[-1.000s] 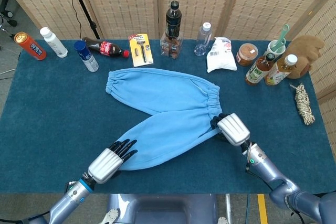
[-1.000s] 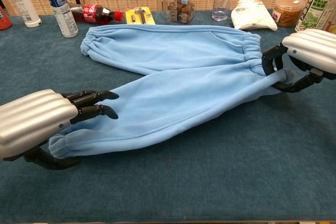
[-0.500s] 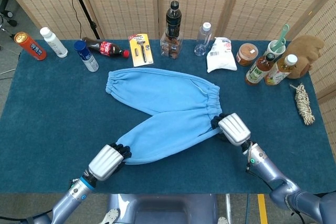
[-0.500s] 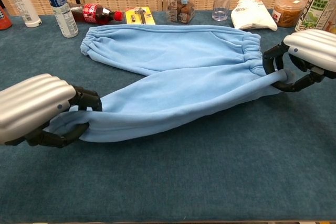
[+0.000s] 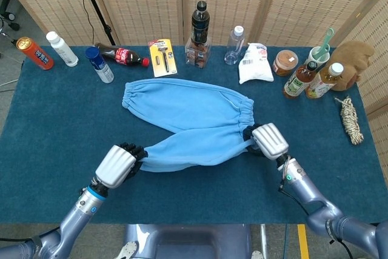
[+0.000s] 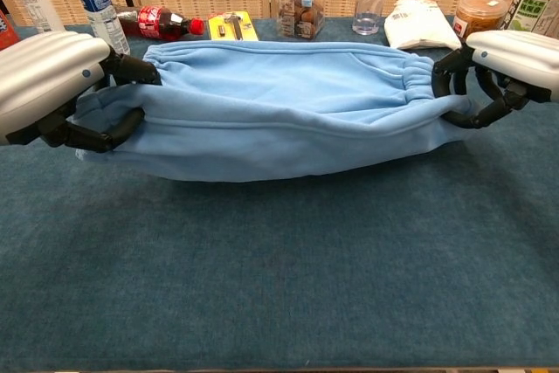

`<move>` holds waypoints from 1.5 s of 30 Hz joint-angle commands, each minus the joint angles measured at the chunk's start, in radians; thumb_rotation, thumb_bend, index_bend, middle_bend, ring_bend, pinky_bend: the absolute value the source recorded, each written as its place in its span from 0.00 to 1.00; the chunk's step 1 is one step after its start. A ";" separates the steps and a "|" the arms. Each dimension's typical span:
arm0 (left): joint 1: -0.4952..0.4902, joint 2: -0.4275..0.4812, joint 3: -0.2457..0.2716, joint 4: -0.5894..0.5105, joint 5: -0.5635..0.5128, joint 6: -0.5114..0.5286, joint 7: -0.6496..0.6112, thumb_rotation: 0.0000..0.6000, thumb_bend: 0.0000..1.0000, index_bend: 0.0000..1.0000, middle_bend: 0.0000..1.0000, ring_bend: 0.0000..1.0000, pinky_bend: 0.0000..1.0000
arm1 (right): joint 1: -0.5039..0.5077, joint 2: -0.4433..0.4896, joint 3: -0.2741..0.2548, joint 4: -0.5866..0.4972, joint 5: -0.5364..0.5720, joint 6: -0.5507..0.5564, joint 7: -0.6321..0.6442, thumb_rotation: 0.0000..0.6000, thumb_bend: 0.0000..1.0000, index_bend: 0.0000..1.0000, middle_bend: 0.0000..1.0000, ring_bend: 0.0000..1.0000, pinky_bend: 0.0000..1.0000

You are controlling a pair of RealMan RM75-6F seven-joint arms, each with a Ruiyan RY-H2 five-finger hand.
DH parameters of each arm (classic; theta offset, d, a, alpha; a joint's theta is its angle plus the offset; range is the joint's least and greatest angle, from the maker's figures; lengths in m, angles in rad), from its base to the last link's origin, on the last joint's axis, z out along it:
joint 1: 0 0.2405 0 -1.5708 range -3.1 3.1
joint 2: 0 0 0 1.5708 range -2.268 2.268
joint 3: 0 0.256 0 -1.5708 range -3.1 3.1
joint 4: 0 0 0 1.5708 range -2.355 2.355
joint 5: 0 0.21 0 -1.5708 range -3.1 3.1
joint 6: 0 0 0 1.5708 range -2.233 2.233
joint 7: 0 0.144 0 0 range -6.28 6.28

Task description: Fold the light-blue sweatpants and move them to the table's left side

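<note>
The light-blue sweatpants (image 5: 188, 122) lie mid-table, their far leg flat on the blue cloth. Their near leg (image 6: 279, 133) is raised off the table and stretched between my two hands. My left hand (image 5: 116, 165) grips the near leg's cuff (image 6: 100, 120) at the left. My right hand (image 5: 268, 141) grips the waistband corner (image 6: 454, 111) at the right. In the chest view the left hand (image 6: 48, 85) and right hand (image 6: 511, 54) hold the fabric taut above the table.
Along the table's far edge stand a red can (image 5: 34, 52), a white bottle (image 5: 62, 48), a blue-capped bottle (image 5: 99, 64), a lying cola bottle (image 5: 121, 55), a razor pack (image 5: 160, 56), a dark bottle (image 5: 200, 23), a white bag (image 5: 254, 63) and jars. A rope bundle (image 5: 351, 119) lies right.
My left hand closed on the near leg's cuff and lifted it up and away from me. The near leg now hangs taut between both hands. The right hand rose slightly.
</note>
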 commanded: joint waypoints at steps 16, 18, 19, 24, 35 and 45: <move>-0.131 -0.031 -0.144 0.079 -0.107 -0.075 -0.001 1.00 0.57 0.81 0.59 0.58 0.63 | 0.079 -0.016 0.138 0.004 0.203 -0.156 -0.112 1.00 0.64 0.65 0.54 0.53 0.71; -0.144 -0.027 -0.161 0.072 -0.125 -0.087 0.011 1.00 0.57 0.81 0.59 0.58 0.63 | 0.088 -0.017 0.150 0.004 0.217 -0.166 -0.119 1.00 0.64 0.65 0.54 0.53 0.71; -0.152 -0.025 -0.170 0.072 -0.137 -0.095 0.018 1.00 0.57 0.81 0.59 0.58 0.63 | 0.092 -0.019 0.155 0.008 0.226 -0.172 -0.126 1.00 0.64 0.65 0.54 0.53 0.71; -0.185 -0.012 -0.203 0.086 -0.183 -0.120 0.042 1.00 0.57 0.81 0.59 0.58 0.63 | 0.113 -0.044 0.192 0.034 0.278 -0.185 -0.159 1.00 0.64 0.65 0.54 0.53 0.71; -0.264 -0.007 -0.251 0.152 -0.276 -0.186 0.043 1.00 0.57 0.81 0.59 0.57 0.63 | 0.174 -0.117 0.258 0.129 0.383 -0.220 -0.242 1.00 0.64 0.65 0.54 0.53 0.71; -0.344 -0.041 -0.284 0.256 -0.353 -0.236 0.055 1.00 0.57 0.81 0.59 0.57 0.57 | 0.262 -0.190 0.313 0.264 0.491 -0.316 -0.306 1.00 0.64 0.65 0.54 0.53 0.71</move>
